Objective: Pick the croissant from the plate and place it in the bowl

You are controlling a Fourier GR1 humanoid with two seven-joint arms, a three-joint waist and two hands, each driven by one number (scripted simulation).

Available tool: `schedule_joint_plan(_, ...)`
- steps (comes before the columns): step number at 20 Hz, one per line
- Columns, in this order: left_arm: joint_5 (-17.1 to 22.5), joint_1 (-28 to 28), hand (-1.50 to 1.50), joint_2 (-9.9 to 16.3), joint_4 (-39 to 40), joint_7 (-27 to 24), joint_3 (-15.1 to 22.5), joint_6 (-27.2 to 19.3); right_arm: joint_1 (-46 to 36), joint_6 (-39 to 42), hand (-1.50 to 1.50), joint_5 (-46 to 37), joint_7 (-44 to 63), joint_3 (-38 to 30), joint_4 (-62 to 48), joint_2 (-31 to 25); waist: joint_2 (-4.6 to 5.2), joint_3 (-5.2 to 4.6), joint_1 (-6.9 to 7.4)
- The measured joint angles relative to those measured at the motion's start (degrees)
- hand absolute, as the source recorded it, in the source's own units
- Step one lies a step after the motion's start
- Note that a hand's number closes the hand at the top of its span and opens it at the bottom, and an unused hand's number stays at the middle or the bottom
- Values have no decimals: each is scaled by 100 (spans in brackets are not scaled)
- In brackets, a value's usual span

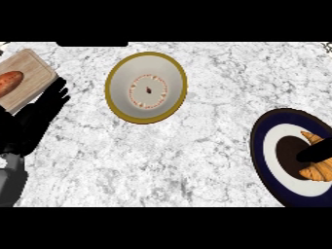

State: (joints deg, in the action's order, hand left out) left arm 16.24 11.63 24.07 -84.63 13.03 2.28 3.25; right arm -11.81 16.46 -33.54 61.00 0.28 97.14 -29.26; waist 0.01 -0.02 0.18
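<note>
You are looking at the croissant (321, 168) lying on the dark-rimmed plate (265, 146) at the right edge of the table (219, 121). Your right hand (326, 151) is coming in over it from the right; one dark finger is lying straight across the pastry's middle, touching or just above it, and nothing is curling round it yet, so the fingers are holding nothing. The bowl (145, 87) with the yellow rim is sitting well apart, up and to the left. Your left hand (32, 119) is resting open at the left, fingers up, beside a cutting board (25, 68) carrying a sweet potato (2, 85). Expect the croissant to be light, soft and flaky, likely crushing easily, so take it across its thick middle rather than by a thin tip.
</note>
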Motion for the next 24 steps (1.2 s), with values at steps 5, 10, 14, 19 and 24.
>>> schedule_joint_plan(5, -81, 34, 0, -107, 4, 84, -78, 37, 42, 43, -150, -81, -225, -199, -364, 105, 0, 3, -9)
schedule_joint_plan(10, -160, 0, 0, -169, 74, -28, -210, 218, -81, 67, -150, -256, -363, -321, -832, 241, 1, 2, -7)
schedule_joint_plan(14, -288, 133, 0, -272, 218, 6, -283, 239, 32, 54, -150, -431, -449, -381, -970, 362, 0, 1, -19)
schedule_joint_plan(19, -368, 29, 0, -364, -113, 204, -367, 265, 105, -41, -150, -592, -711, -571, -1384, 448, -1, 3, -12)
schedule_joint_plan(24, -451, 101, 0, -464, -6, 206, -520, 428, 42, -116, -150, -733, -899, -714, -1730, 542, -1, 4, -15)
